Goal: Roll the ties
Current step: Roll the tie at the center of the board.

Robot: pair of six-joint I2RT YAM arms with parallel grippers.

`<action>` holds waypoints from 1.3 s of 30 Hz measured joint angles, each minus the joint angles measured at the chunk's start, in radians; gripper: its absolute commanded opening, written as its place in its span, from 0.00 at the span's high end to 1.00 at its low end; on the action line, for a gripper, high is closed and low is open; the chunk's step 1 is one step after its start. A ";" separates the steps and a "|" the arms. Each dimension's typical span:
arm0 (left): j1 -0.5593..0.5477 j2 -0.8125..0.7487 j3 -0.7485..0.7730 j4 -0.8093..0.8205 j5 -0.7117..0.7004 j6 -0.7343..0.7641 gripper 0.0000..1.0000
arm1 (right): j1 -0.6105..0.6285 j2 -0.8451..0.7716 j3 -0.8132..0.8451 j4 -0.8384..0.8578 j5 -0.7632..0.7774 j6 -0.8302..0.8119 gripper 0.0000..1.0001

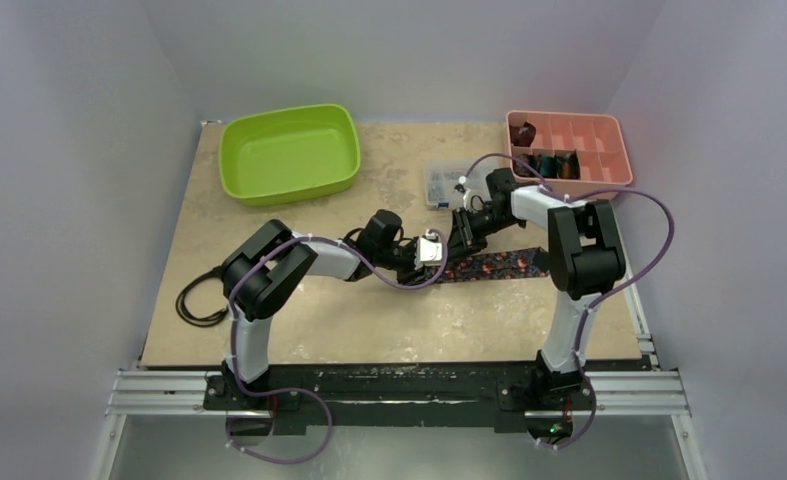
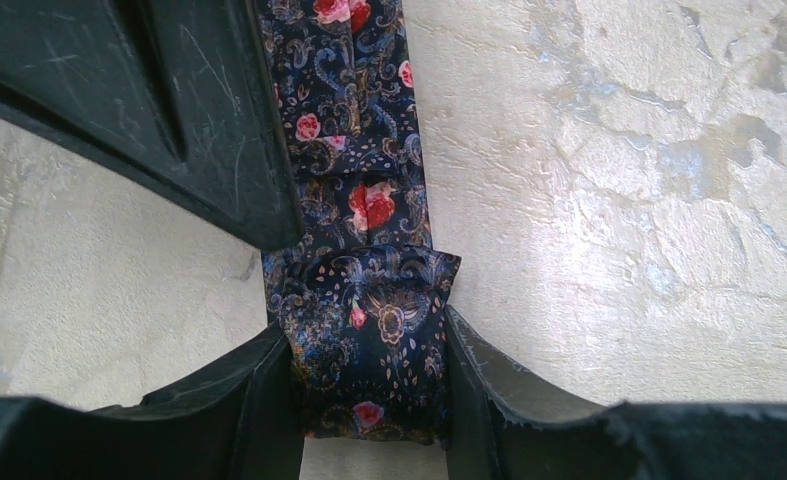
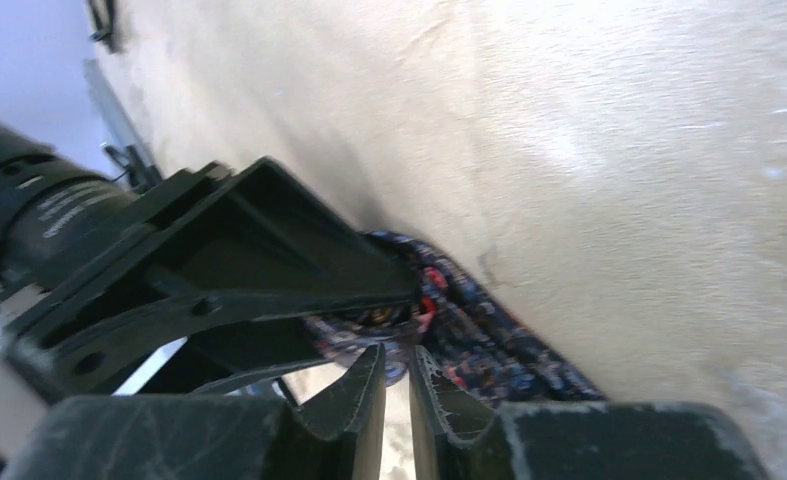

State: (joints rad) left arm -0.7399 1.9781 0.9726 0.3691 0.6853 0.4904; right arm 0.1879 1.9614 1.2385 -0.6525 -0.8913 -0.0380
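Observation:
A black tie with red-pink flowers [image 1: 499,265] lies flat on the table, running right from the grippers. Its left end is rolled into a short coil [image 2: 369,330], and my left gripper [image 2: 367,325] is shut on that coil from both sides. My right gripper [image 3: 397,355] hovers just beyond the coil, its jaws a narrow slit apart with only table showing between them. Its tips almost touch the tie [image 3: 489,340] next to the left gripper [image 3: 269,260]. One right finger [image 2: 169,110] shows above the flat tie in the left wrist view. Rolled ties [image 1: 549,163] sit in the pink tray.
A pink compartment tray [image 1: 609,150] stands at the back right and a green tub [image 1: 289,152] at the back left. A clear plastic box [image 1: 439,185] of small parts lies just behind the grippers. A black cable loop [image 1: 201,298] lies at the left edge.

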 measured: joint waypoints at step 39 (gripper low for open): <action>-0.005 -0.058 0.096 -0.341 -0.158 -0.106 0.73 | 0.087 0.003 -0.100 0.175 -0.100 0.115 0.59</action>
State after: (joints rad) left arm -0.7448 1.9205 1.0687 0.0284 0.5278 0.3847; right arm 0.2752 1.9648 1.1385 -0.4778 -0.9913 0.0769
